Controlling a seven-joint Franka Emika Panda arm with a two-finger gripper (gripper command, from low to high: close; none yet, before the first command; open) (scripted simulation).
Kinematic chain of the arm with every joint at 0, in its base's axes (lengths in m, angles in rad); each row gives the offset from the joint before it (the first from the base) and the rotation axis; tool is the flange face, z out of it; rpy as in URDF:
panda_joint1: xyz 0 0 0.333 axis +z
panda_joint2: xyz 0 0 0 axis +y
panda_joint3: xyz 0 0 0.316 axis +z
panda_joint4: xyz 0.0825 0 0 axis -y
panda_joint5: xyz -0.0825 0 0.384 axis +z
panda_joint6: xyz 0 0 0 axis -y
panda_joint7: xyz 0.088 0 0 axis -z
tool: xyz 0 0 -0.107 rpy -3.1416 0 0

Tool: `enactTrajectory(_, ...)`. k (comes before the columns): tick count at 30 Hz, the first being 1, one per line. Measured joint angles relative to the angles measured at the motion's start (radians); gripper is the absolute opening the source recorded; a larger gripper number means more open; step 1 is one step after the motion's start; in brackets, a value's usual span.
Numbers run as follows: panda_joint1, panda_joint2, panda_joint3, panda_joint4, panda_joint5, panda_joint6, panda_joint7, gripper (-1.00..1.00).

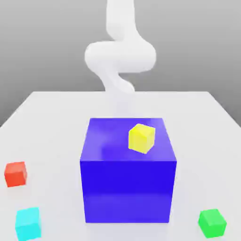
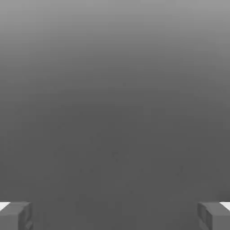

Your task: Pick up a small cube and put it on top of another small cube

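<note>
- We see the gripper [image 2: 115, 216] in the hand view with its fingers [image 2: 14, 218] spread wide, one well apart from the other, and plain grey between them
- In the exterior view we find the small red cube [image 1: 15, 174] on the white table [image 1: 56, 127], at about nine o'clock from the big blue cube [image 1: 127, 190] and well apart from it
- We see the small cyan cube [image 1: 28, 224] on the table near the red one, at between five and six o'clock from it, and the two stand apart
- From the big blue cube, we place the cyan one at about eight o'clock
- We have the small green cube [image 1: 212, 223] on the table at about four o'clock from the big blue cube, also apart from it
- We see the small yellow cube [image 1: 141, 138] on the blue cube's top face, off its middle toward three o'clock, turned askew to the blue edges; we cannot tell whether it lies flat
- We make out the white arm [image 1: 120, 56] at twelve o'clock from the big blue cube, above the table's far edge and in front of a grey background
</note>
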State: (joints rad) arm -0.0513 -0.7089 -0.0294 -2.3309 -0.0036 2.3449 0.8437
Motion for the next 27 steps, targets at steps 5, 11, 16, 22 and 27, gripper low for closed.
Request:
enactTrajectory(5, -0.104, 0.186, -0.066, -0.063, -0.003, 0.092, 0.087, 0.0)
enactTrajectory(11, -0.218, 0.402, -0.156, -0.137, 0.005, 0.199, 0.179, 0.0)
enactTrajectory(16, -0.302, 0.584, -0.24, -0.198, 0.033, 0.288, 0.24, 0.0)
enactTrajectory(22, -0.443, 0.808, -0.305, -0.27, 0.119, 0.393, 0.276, 0.0)
enactTrajectory(27, -0.53, 0.994, -0.225, -0.26, 0.257, 0.516, 0.197, 0.0)
